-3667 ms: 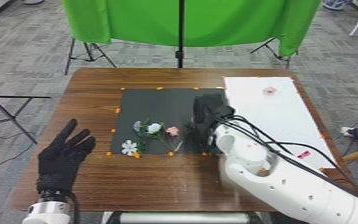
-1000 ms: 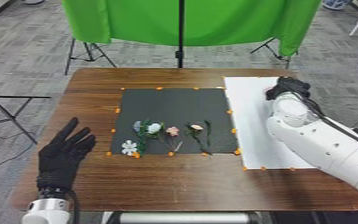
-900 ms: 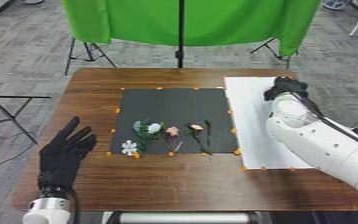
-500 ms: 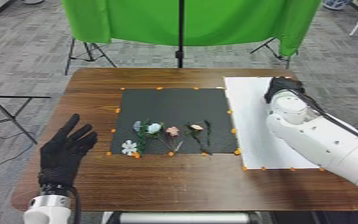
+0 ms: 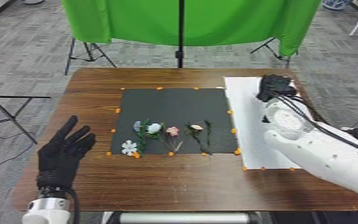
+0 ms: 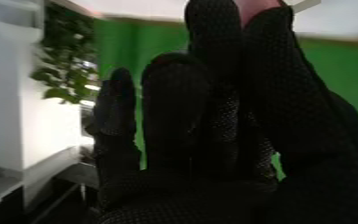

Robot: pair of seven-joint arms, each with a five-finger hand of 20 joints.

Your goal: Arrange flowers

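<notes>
So, starting at the near side of the brown table, the robot's left hand is over on the left, fingers straight and spread apart, nothing in it, well apart from the flowers. Next up is the black sheet, with the flowers lined up along its near part. Going left to right, there's a bluish-purple flower with a flat white flower nearer the corner, then a round white bloom just beside the purple one, a light pink flower, a pale peach bloom with dark green leaves, and a skinny green sprig beside that. Little orange bits dot the edges of the sheet. Right next to it, on the right, lies a long white sheet, and the right arm reaches across it. The right hand is up at the far end of that one, and the wrist view has it closed on a pink bloom, pinched between fingers and thumb. Can't tell if the hand touches the sheet. Way past the table there's a black pole and a bright green cloth, plus a leafy plant in the wrist view.
</notes>
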